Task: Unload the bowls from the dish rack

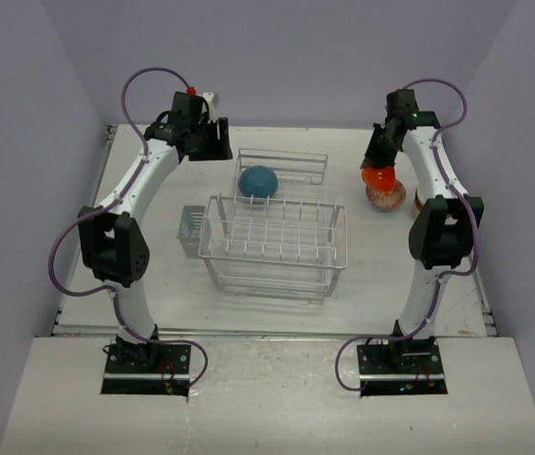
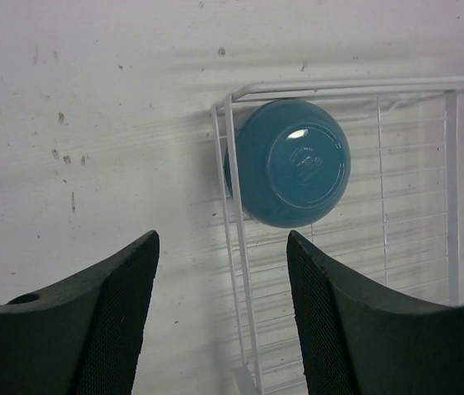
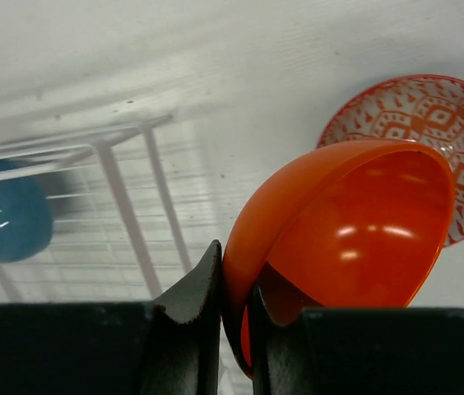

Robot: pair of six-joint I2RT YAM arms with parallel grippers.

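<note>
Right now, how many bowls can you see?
3. A blue bowl upside down in the dish rack, an orange bowl pinched in the right hand, a red-patterned bowl on the table near it. Others may hide behind the right arm.

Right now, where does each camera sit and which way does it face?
Top: high at the near edge, facing down on rack; left arm, right arm show.
Left wrist: faces down on blue bowl in rack; open left fingers show.
Right wrist: faces down; right fingers pinch orange bowl.
Shared: both wrists see the blue bowl.
</note>
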